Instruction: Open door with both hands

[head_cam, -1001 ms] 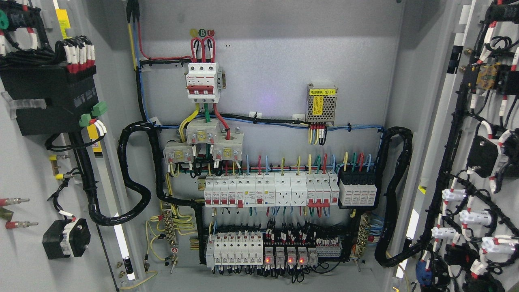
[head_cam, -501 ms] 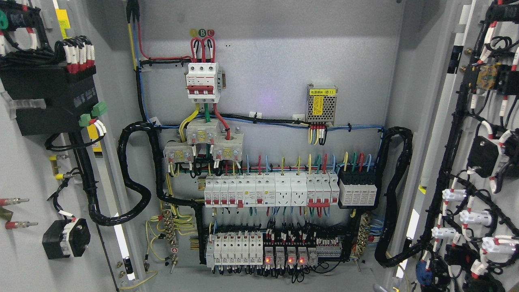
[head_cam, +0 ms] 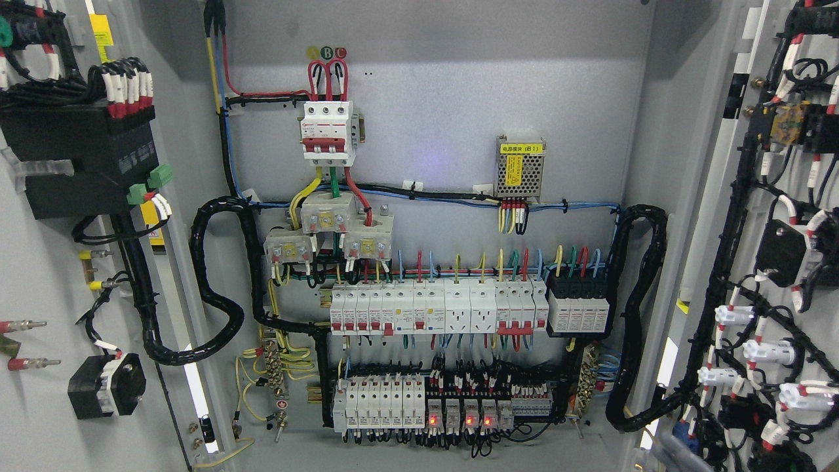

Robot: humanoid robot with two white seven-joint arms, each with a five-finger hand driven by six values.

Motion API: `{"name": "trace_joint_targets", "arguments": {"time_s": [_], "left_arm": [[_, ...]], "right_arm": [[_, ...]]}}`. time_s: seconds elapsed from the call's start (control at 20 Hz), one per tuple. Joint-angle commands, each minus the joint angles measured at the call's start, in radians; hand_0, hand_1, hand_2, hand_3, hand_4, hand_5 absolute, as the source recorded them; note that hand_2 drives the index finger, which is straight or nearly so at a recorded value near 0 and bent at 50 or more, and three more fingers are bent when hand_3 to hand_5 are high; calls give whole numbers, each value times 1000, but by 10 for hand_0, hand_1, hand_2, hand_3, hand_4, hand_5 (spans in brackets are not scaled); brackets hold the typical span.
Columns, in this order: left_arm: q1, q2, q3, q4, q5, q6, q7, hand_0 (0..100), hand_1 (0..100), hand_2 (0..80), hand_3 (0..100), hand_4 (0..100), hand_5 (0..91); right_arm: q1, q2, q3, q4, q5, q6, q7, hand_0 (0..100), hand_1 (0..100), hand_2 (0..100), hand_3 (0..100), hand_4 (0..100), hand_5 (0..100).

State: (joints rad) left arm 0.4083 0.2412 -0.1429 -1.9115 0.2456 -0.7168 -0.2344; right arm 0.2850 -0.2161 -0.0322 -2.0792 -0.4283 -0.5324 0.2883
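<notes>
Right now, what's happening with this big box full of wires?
Both doors of the cabinet are swung wide open, the left door and the right door. You can see the breakers and wires inside, with small red lights glowing low down. Nothing is clearly touching the doors. A grey shape shows at the bottom right edge, too little to identify.

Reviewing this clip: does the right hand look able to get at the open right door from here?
Probably yes: a grey tip, seemingly the right hand, shows at the bottom edge beside the right door, near its lower inner edge, with nothing between them. Its grasp cannot be judged.
</notes>
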Motion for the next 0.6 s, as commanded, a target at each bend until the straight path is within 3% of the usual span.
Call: {"name": "trace_joint_targets", "arguments": {"time_s": [0.0,0.55], "left_arm": [[15,-3,138,-64,7,-6,1,120,556,0,0,0,0],[61,0,289,-38,79,2,-3,120,556,0,0,0,0]], "right_arm": [[5,-2,-48,-10,-1,-1,-15,0,500,40,0,0,0],[13,4,-78,-10,-4,-24,-12,0,500,40,0,0,0]]}}
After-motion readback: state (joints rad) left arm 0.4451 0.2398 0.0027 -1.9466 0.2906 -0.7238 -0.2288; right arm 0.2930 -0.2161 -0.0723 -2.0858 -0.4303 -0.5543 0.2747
